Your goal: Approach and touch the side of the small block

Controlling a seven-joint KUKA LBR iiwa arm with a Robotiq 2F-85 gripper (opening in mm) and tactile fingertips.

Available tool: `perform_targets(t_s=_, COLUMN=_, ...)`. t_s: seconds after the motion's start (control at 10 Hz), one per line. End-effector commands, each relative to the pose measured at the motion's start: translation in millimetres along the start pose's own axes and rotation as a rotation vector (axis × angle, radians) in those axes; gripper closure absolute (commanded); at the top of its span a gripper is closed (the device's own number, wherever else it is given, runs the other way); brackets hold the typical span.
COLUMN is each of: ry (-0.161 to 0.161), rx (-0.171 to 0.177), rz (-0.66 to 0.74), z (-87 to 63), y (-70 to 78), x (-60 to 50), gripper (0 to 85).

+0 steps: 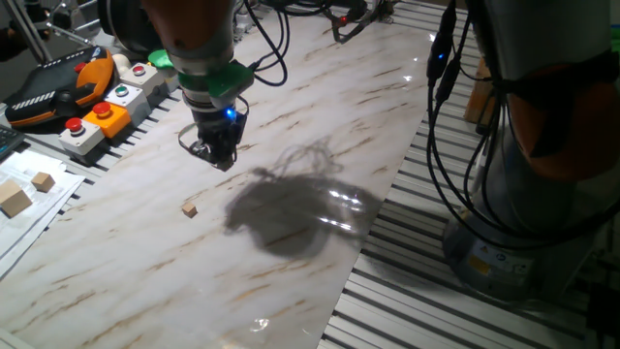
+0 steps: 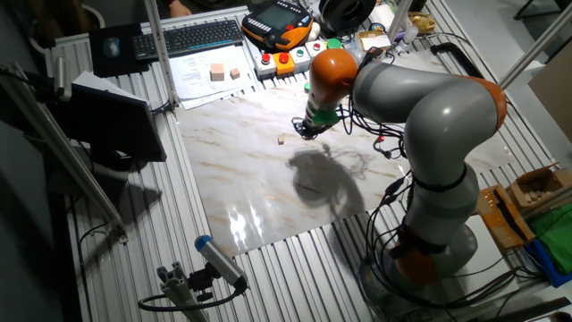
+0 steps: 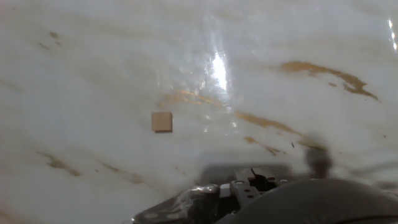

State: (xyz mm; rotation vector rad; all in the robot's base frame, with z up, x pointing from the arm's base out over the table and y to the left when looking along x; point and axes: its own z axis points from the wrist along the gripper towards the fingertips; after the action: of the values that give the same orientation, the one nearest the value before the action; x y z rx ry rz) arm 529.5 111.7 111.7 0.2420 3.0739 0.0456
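Observation:
The small block (image 1: 190,208) is a tiny light-brown cube lying alone on the marble-patterned table top (image 1: 291,281). It also shows in the other fixed view (image 2: 281,139) and left of centre in the hand view (image 3: 161,121). My gripper (image 1: 221,160) hangs well above the table, behind and to the right of the block, a short gap away and not touching it. Its dark fingers look closed together with nothing between them. In the other fixed view the gripper (image 2: 304,131) is right of the block. In the hand view the gripper (image 3: 249,186) is a blurred dark mass at the bottom edge.
Two larger tan blocks (image 1: 14,199) (image 1: 42,181) lie on papers at the left edge. A button box (image 1: 97,121) and an orange teach pendant (image 1: 58,87) stand behind them. Cables (image 1: 455,145) hang at the table's right edge. A keyboard (image 2: 197,36) sits beyond the table.

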Motion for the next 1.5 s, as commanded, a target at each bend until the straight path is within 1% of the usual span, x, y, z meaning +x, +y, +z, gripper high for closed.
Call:
perform_targets(t_s=0.0, ry=-0.002, rx=-0.002, rz=-0.004, z=-0.8, y=-0.6, x=-1.0, gripper=84.3)
perform_targets(t_s=0.1, ry=0.003, rx=-0.022, rz=0.007, z=-6.0, y=-2.4, x=-1.9, gripper=84.3)
perform_targets(t_s=0.2, ry=0.006, rx=-0.027, rz=0.003, z=-10.5, y=-4.4, x=-2.5, gripper=84.3)
perform_targets(t_s=0.3, ry=0.004, rx=-0.016, rz=-0.007, z=-10.5, y=-4.4, x=-2.5, gripper=84.3)
perform_targets(t_s=0.4, ry=0.000, rx=-0.020, rz=-0.025, z=-10.5, y=-4.4, x=-2.5, gripper=84.3)
perform_targets(t_s=0.5, ry=0.000, rx=-0.011, rz=-0.043, z=-10.5, y=-4.4, x=-2.5, gripper=84.3)
perform_targets(t_s=0.6, ry=0.005, rx=0.007, rz=-0.065, z=-10.5, y=-4.4, x=-2.5, gripper=84.3)
perform_targets(t_s=0.7, ry=0.010, rx=0.032, rz=-0.085, z=-10.5, y=-4.4, x=-2.5, gripper=84.3)
perform_targets(t_s=0.8, ry=0.006, rx=0.047, rz=-0.112, z=-10.5, y=-4.4, x=-2.5, gripper=84.3)
perform_targets(t_s=1.0, ry=-0.005, rx=0.032, rz=-0.128, z=-10.5, y=-4.4, x=-2.5, gripper=84.3)
perform_targets(t_s=1.1, ry=-0.003, rx=0.025, rz=-0.123, z=-9.8, y=-3.7, x=-2.7, gripper=84.3)
perform_targets(t_s=1.2, ry=-0.002, rx=0.014, rz=-0.116, z=-4.2, y=1.8, x=-3.7, gripper=84.3)
perform_targets(t_s=1.4, ry=-0.003, rx=0.011, rz=-0.109, z=4.4, y=7.5, x=-6.5, gripper=84.3)
